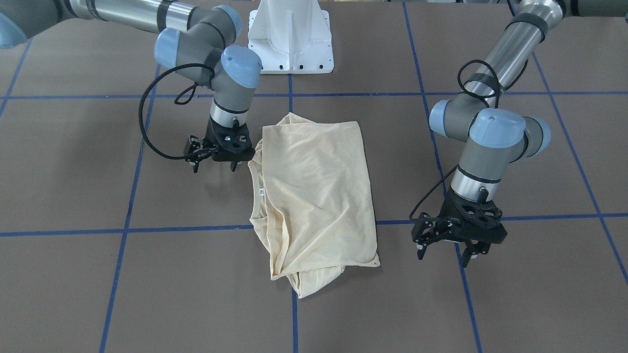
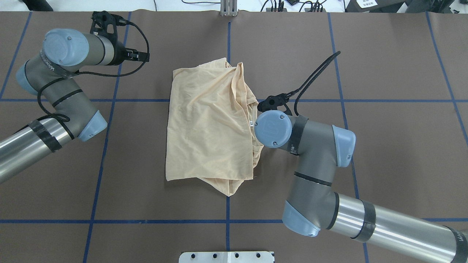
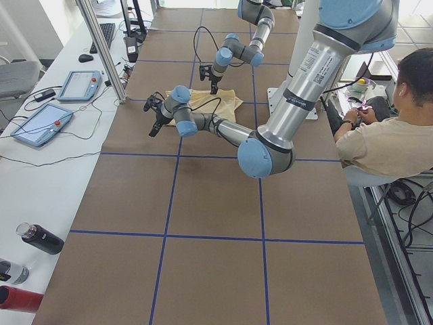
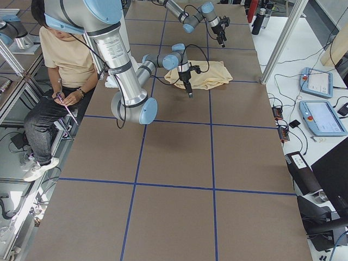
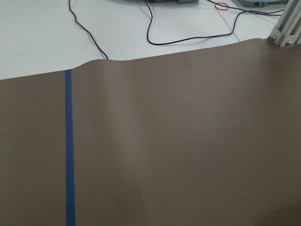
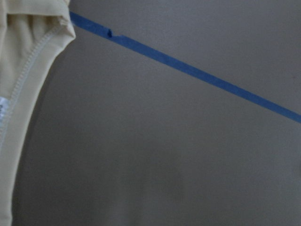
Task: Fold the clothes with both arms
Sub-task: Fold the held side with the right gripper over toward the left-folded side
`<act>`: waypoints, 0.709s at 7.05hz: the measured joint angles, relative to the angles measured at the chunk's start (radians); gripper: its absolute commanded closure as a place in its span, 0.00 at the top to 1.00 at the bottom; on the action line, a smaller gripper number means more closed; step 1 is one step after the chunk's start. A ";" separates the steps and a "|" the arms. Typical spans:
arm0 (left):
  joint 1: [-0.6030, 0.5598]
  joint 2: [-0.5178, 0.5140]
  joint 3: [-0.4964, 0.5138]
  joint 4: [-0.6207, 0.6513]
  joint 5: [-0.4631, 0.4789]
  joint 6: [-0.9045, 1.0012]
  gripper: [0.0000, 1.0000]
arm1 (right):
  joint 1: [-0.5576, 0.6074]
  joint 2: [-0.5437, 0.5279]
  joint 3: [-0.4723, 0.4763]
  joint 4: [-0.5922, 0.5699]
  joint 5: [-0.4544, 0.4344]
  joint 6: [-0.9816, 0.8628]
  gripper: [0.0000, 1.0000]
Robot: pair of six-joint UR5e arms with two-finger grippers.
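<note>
Left gripper (image 1: 441, 257), open and empty, hangs apart from the shirt (image 1: 314, 196); right gripper (image 1: 215, 168), likewise open and empty, sits nearer, beside its collar (image 1: 256, 193).

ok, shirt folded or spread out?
Folded, roughly: the T-shirt lies as a compact rumpled rectangle, no sleeve spread out, layers poking out at one end. Left gripper and right gripper both open, clear of it.
</note>
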 measured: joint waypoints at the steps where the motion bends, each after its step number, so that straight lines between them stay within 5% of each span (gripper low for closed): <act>1: 0.000 0.000 0.000 0.000 0.000 0.000 1.00 | -0.001 -0.012 0.036 0.003 0.005 0.006 1.00; 3: 0.001 0.000 -0.001 0.000 0.000 0.000 1.00 | 0.003 0.063 0.036 0.010 0.022 0.055 1.00; 5: 0.002 0.000 0.000 0.000 0.000 0.000 1.00 | 0.041 0.178 -0.094 0.090 0.026 0.093 0.99</act>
